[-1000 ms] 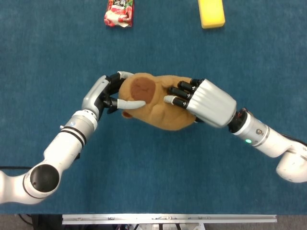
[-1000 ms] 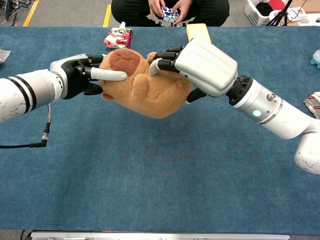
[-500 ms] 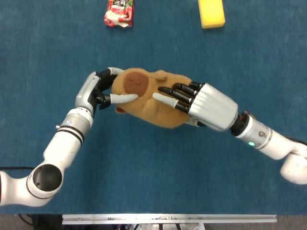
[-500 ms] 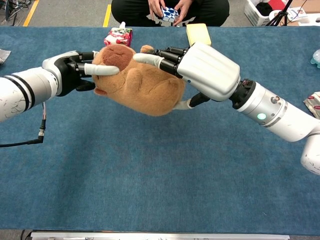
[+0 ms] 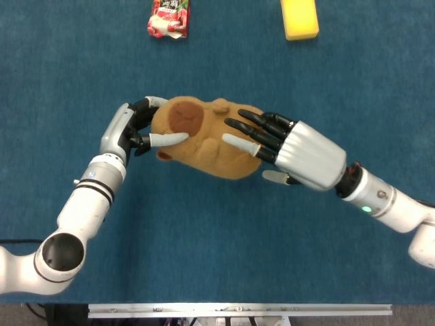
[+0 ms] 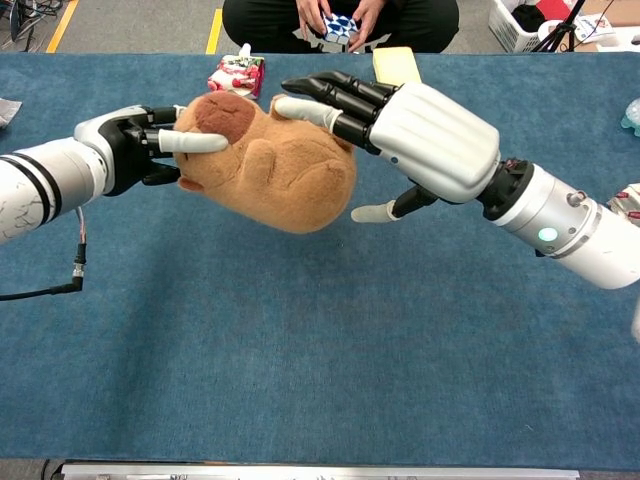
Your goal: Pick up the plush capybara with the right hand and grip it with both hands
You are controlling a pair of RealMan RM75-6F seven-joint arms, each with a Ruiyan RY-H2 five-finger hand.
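The tan plush capybara [image 5: 204,146] [image 6: 270,175] hangs above the blue table, its brown-topped head to the left. My left hand [image 5: 132,129] [image 6: 135,148] grips that head, one finger lying across the top of it. My right hand [image 5: 299,153] [image 6: 420,135] is at the plush's rear end with its fingers stretched out straight over the back. Its thumb stands off to the side, clear of the plush. Whether the outstretched fingers still touch the fur is unclear.
A red snack packet [image 5: 168,17] [image 6: 235,75] and a yellow sponge [image 5: 299,18] [image 6: 396,65] lie at the table's far edge. A person [image 6: 340,20] sits behind it. A small packet [image 6: 628,205] lies at the right edge.
My right hand has uncurled its fingers from the plush and drawn back to the right. The capybara has shifted left with my left hand, which keeps its hold on the head.
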